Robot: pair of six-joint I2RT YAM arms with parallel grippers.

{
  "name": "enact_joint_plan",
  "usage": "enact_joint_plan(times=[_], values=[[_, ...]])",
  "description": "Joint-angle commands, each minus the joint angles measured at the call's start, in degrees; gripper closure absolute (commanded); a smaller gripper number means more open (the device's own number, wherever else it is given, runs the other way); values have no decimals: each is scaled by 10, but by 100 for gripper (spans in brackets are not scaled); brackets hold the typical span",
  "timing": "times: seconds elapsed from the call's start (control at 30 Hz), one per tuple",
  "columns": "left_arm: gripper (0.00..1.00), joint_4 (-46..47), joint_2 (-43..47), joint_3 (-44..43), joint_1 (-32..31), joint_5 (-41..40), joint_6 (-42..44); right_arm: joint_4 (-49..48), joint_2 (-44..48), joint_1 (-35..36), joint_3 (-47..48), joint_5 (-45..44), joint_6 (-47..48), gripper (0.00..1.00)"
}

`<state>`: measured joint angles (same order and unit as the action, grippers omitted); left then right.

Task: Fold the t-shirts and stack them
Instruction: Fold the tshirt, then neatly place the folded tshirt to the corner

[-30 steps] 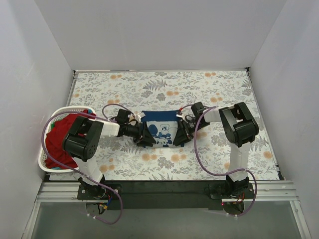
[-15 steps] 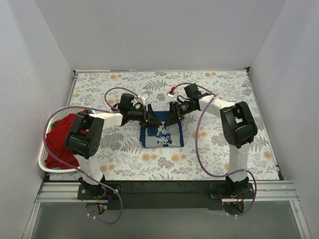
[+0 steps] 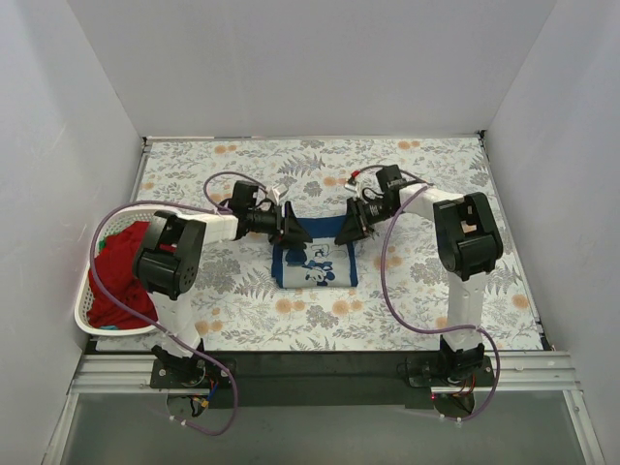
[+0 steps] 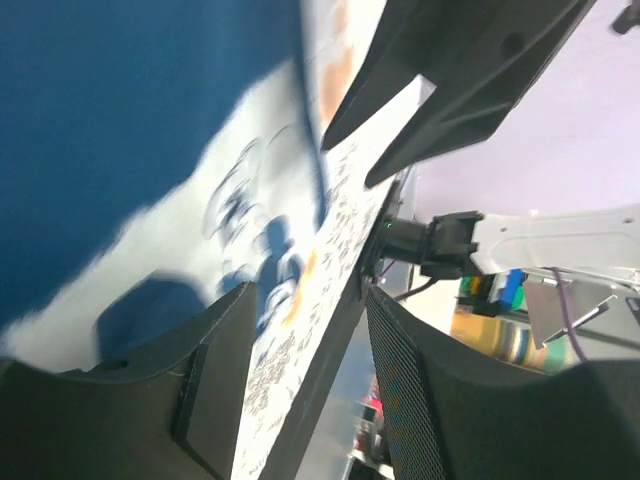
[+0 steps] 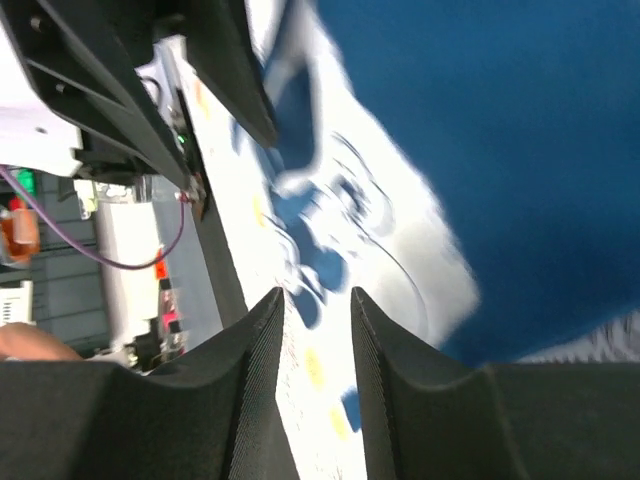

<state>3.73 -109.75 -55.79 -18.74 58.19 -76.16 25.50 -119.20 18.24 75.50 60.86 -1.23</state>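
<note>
Now we see the dark navy blue cloth t-shirt with a white printed graphic (image 3: 314, 263) lying folded in a rectangle mid-table on the grey-and-orange floral cover (image 3: 417, 310). Our left gripper (image 3: 301, 235) and right gripper (image 3: 344, 235) hover above it, each with jaws parted and nothing between them. The red cloth t-shirt (image 3: 114, 276) is heaped in the white slatted plastic laundry basket (image 3: 107, 330) at the left.
</note>
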Motion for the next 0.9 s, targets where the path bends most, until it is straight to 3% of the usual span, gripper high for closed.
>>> enact_joint_plan(times=[0.0, 0.43, 0.63, 0.77, 0.87], values=[[53, 3, 45, -80, 5, 21, 13, -9, 43, 5, 66, 33, -11, 60], [53, 9, -153, -154, 66, -60, -7, -33, -139, -8, 177, -10, 5, 59], [52, -6, -157, -174, 88, -55, 20, -33, -148, -29, 178, -22, 8, 57], [48, -70, -79, -206, 88, -84, 52, -34, -91, -30, 174, 0, -27, 35], [30, -110, -3, -218, 79, -132, 65, -37, -19, -30, 163, -5, -39, 21]])
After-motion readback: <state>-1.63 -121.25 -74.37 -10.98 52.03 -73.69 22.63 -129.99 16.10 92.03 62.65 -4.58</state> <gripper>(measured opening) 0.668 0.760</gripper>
